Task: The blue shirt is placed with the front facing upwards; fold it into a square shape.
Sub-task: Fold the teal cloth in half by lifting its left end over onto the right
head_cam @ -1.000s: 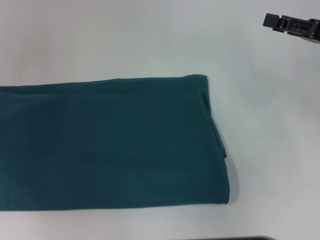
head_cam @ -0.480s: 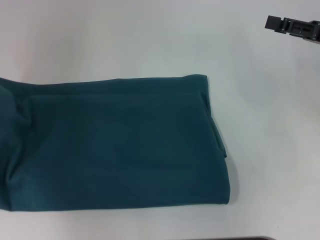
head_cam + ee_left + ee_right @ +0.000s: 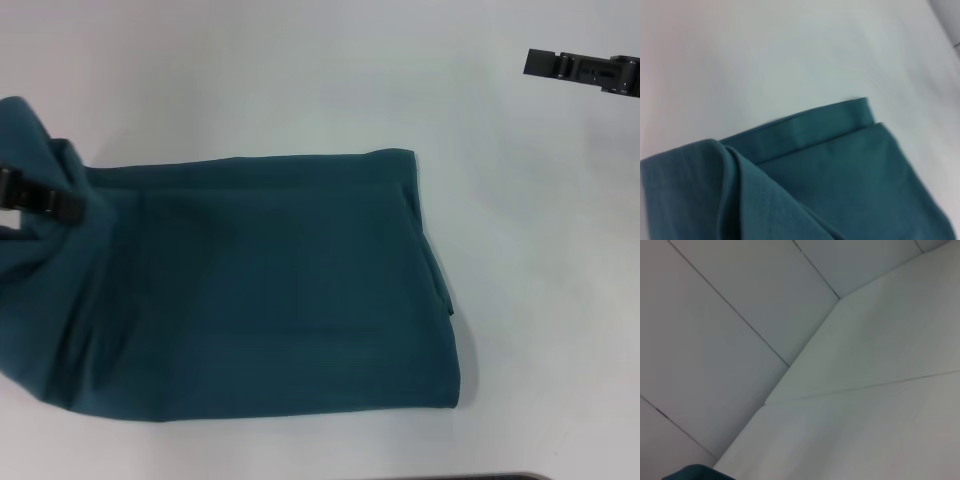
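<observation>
Folding is under way on the blue shirt [image 3: 260,290], which lies on the white desk [image 3: 300,70] as a long band, already doubled lengthwise, with no print showing. The left tool [image 3: 40,197] sits at the band's left end, and the cloth at that end stands raised and bunched around it, rising above and behind the tool while the remainder extends flat to the tool's right. The tool appears to be pinching this raised end; the fingertips themselves are buried in cloth, so the grip is inferred from the lifted fabric. In the left wrist view the layered edges of the shirt [image 3: 840,165] lie ahead of the tool, with a soft fold just beneath it.

The right tool [image 3: 580,68] hangs well apart from the shirt, over bare desk at the far right; whether its fingers are spread or pressed together cannot be told.

Judgement: the step in hand is carrying the left end across onto the right half to shorten the band into a square. To do it well, the lifted end should stay high enough to clear the flat layers, travel straight along the band's length, and land with its edge matching the right-hand edge. Risk: the bunched layers may slip unevenly or drag the flat half askew.
</observation>
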Available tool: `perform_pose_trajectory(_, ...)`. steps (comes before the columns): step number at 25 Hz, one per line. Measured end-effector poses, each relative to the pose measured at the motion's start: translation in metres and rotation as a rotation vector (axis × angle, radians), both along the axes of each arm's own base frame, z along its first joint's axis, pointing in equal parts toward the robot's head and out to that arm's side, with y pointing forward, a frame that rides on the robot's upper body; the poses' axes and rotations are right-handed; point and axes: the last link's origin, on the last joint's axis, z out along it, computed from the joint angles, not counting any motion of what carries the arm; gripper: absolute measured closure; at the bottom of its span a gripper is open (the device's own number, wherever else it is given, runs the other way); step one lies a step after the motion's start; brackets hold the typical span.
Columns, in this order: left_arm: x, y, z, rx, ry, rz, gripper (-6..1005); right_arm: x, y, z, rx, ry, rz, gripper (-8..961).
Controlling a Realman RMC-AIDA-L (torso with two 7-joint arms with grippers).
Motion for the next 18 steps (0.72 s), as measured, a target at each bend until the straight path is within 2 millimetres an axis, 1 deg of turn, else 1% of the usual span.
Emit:
perform_pose_trajectory(6,0.020,0.002,-0.015,-0.025,-0.069,-0.047,949,0.000,-0.001,0.003,-0.013,-0.004,0.005,73)
perform_pose_trajectory(11,0.040,0.005,-0.028,-0.039,-0.119,-0.096,950,-0.003,-0.001,0.004,-0.033,0.002,0.014,73)
perform_pose_trajectory(18,0.058,0.003,-0.033,-0.041,-0.146,-0.128,957,-0.003,-0.002,0.007,-0.037,0.000,0.019,73)
